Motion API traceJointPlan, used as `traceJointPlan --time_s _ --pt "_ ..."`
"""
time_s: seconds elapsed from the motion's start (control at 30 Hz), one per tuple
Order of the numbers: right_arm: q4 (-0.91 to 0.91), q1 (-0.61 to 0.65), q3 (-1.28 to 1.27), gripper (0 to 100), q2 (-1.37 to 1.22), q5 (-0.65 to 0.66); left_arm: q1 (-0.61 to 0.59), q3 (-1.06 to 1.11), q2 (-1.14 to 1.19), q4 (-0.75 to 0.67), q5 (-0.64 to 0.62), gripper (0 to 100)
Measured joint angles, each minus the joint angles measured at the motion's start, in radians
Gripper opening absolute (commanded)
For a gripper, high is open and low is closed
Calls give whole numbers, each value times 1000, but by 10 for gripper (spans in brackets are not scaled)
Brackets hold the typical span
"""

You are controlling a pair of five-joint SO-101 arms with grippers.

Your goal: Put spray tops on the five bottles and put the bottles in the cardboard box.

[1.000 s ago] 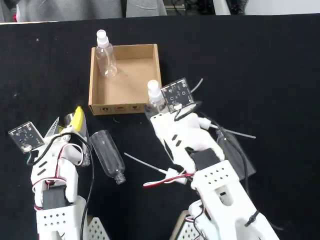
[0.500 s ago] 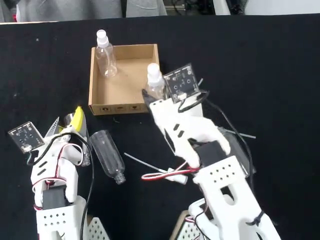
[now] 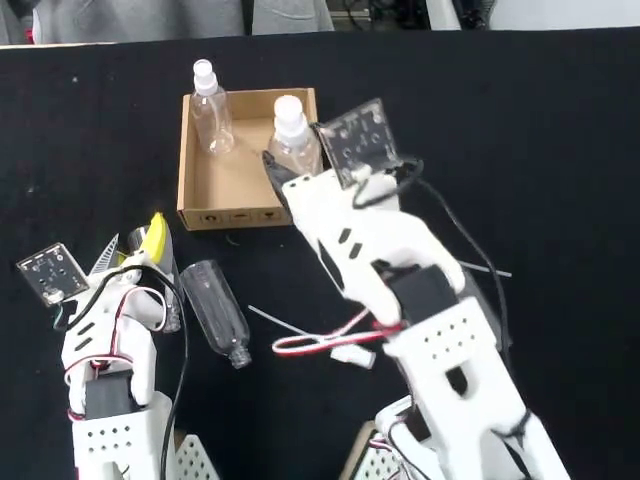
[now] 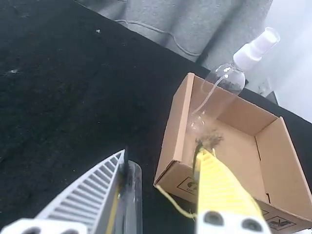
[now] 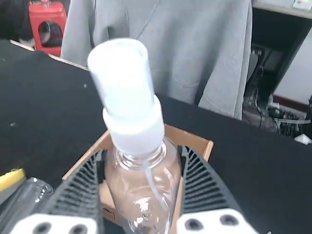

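My right gripper [image 3: 288, 172] is shut on a clear bottle [image 3: 292, 140] with a white spray top [image 5: 127, 97], held upright over the right part of the cardboard box [image 3: 197, 190]. A second topped bottle [image 3: 211, 112] stands in the box's far left corner [image 4: 222, 85]. A bottle with no top [image 3: 215, 312] lies on the table in front of the box. My left gripper [image 3: 128, 248] sits near the front left, open [image 4: 161, 156], with a clear bottle's rim [image 4: 131, 192] by its grey finger.
The black table [image 3: 560, 130] stretches wide to the right of the box. Thin white tubes [image 3: 275, 322] lie beside the right arm's base, and a red and white cable hangs from the arm. Grey cloth [image 5: 165, 48] hangs behind the table's far edge.
My right gripper has carried its topped bottle from the box's front right corner up and over the box's right part. The left arm has kept still.
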State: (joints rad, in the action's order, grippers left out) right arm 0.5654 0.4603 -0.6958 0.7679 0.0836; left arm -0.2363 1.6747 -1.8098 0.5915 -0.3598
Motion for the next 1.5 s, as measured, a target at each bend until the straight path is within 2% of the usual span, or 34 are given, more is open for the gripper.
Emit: traceJointPlan --time_s 0.2,0.43,1.5 --pt "0 5 84 21 -141 -2 0 0 0 0 0 218" --pt "-12 75 109 22 -247 -5 0 0 0 0 0 220" --pt "-720 94 109 18 -756 -5 -5 0 0 0 0 216"
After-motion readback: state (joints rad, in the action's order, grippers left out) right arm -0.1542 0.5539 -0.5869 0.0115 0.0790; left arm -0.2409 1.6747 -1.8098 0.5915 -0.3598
